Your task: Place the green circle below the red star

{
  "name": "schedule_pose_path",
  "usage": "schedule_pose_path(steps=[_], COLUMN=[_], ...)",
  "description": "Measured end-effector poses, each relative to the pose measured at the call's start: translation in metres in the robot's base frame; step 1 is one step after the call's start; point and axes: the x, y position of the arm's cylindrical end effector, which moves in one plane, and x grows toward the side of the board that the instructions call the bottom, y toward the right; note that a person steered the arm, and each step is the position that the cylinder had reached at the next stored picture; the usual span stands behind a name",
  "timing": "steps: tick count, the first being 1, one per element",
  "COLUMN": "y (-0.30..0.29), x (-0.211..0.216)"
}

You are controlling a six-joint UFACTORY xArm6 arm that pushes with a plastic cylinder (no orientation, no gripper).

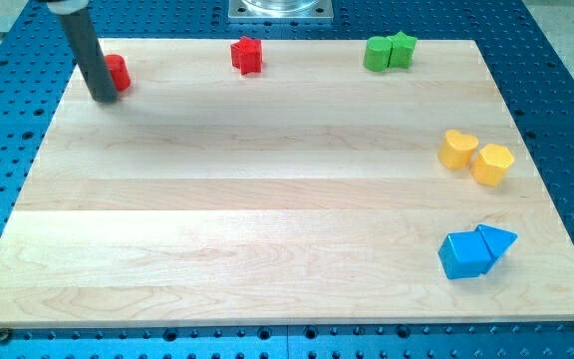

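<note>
The green circle (377, 54) sits near the view's top right, touching a green star (403, 48) on its right. The red star (247, 55) stands at the top centre, well to the left of the green circle. My tip (105, 97) is at the view's top left, touching the left side of a red block (118, 72) whose shape is partly hidden by the rod. The tip is far from the green circle and the red star.
Two yellow blocks (457, 150) (492, 164) sit together at the right edge. A blue block (464, 255) and a blue triangle (496, 240) touch at the lower right. The wooden board (267, 199) lies on a blue perforated table.
</note>
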Motion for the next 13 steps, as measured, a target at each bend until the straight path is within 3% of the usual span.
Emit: schedule_pose_path(steps=[1,5,7,9,11,13], y=[0.0,0.036,0.051,0.096,0.218,0.235], x=[-0.033,0.028,0.028,0.035,0.036,0.057])
